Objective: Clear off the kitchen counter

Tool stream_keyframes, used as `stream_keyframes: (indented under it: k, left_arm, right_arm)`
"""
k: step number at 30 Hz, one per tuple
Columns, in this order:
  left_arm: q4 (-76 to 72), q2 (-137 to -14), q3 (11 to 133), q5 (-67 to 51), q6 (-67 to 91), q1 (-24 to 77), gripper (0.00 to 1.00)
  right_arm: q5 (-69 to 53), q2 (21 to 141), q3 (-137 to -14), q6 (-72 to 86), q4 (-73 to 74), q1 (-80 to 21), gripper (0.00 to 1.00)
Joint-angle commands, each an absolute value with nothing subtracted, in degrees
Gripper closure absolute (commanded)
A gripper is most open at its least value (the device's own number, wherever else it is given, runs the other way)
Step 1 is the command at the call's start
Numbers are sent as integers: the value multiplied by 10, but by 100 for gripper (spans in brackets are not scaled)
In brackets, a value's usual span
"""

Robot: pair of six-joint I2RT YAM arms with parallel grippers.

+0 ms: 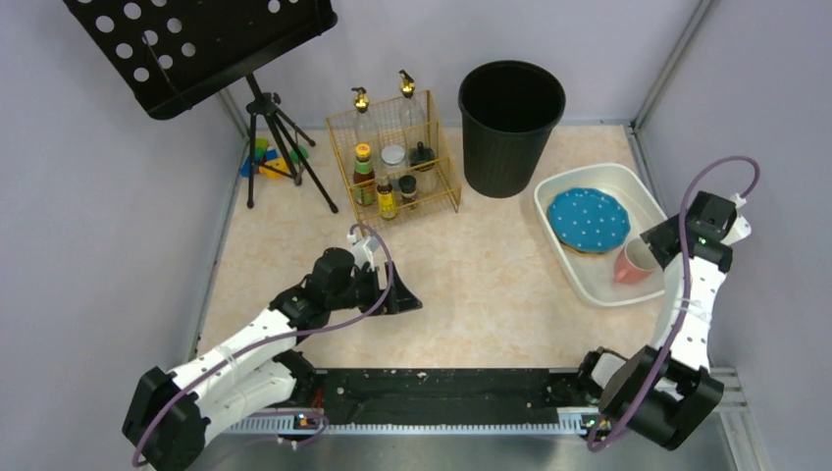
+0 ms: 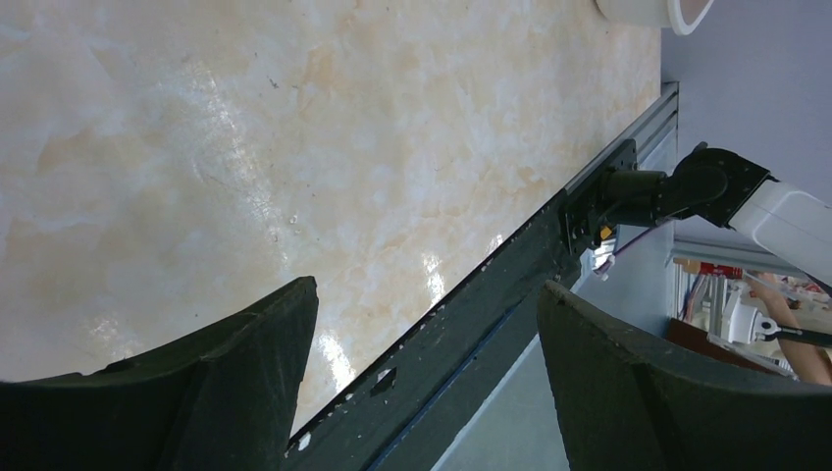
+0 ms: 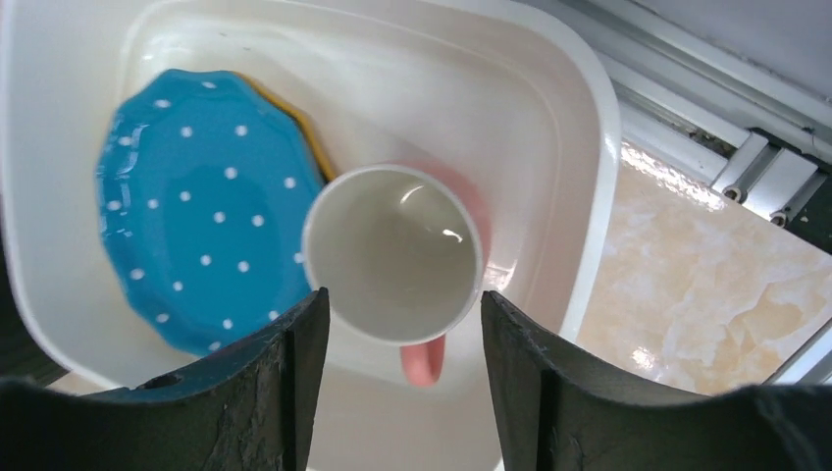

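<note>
Right end effector (image 3: 404, 299) has released the pink cup (image 3: 392, 250) in the white tub (image 3: 589, 147); blue plate (image 3: 196, 196) lies inside it. Left end effector (image 2: 427, 289) gapes wide, empty.

Three views: one fixed, two wrist-mounted.
Top external: high, from the near side, down over the kitchen counter (image 1: 491, 285). Left wrist: close, grazing that counter. Right wrist: near, straight down into the white tub (image 3: 442, 88), shared with top.

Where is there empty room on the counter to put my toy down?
The big bare patch is mid counter, between the left fingers, the rack, the bin and the tub. The far left corner is crowded by the tripod, and the tub holds a plate and the cup.
</note>
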State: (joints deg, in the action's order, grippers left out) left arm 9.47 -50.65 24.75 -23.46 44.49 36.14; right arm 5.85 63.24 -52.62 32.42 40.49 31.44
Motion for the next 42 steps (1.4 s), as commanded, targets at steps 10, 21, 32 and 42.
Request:
stream_keyframes:
  k: [10,21,32,42]
  left_arm:
    - [73,-557,288,-258,443,360,10]
    - [121,-555,329,-206,434,360,7]
    - [155,-543,372,-148,443,360,2]
    - [201,-511,408,-68,439,360,1]
  right_arm:
    - [22,499,-611,303,412,226,27]
    - [-48,472,-625,284,339,100,1]
    - [-32,531,-633,231,266,-90,1]
    - [48,573,-565,149,208,-306,1]
